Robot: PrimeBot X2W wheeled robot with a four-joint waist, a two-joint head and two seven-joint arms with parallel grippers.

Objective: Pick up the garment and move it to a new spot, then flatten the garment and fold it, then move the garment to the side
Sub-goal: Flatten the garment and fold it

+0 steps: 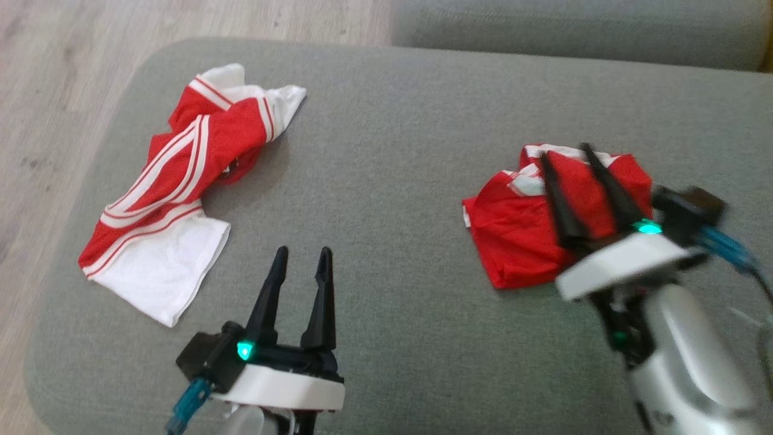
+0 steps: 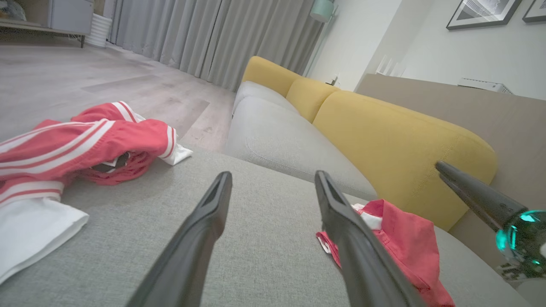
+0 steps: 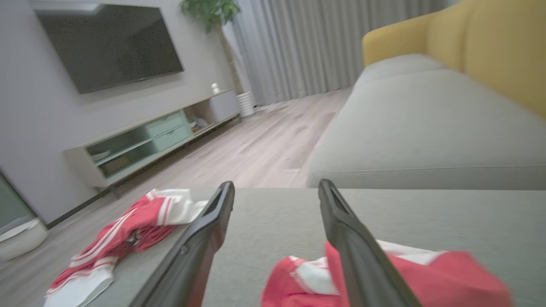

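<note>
Left gripper (image 1: pixel 303 251), jaws spread and empty, sits nearer the crumpled red-and-white striped garment (image 1: pixel 175 175) slanting off to its left; right gripper (image 1: pixel 564 151), jaws parted, hangs over the folded red garment (image 1: pixel 513 238).

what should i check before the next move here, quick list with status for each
1. Right gripper jaws apart, nothing pinched: ok.
2. Right gripper lifted clear of the red bundle beneath it: cannot tell.
3. Red bundle lying wholly on the cushion: ok.
4. Left gripper open and empty, over bare cushion: ok.
5. Striped garment flattened: not ok, it lies crumpled at the cushion's left.
6. The two garments apart, with bare cushion between them: ok.
</note>
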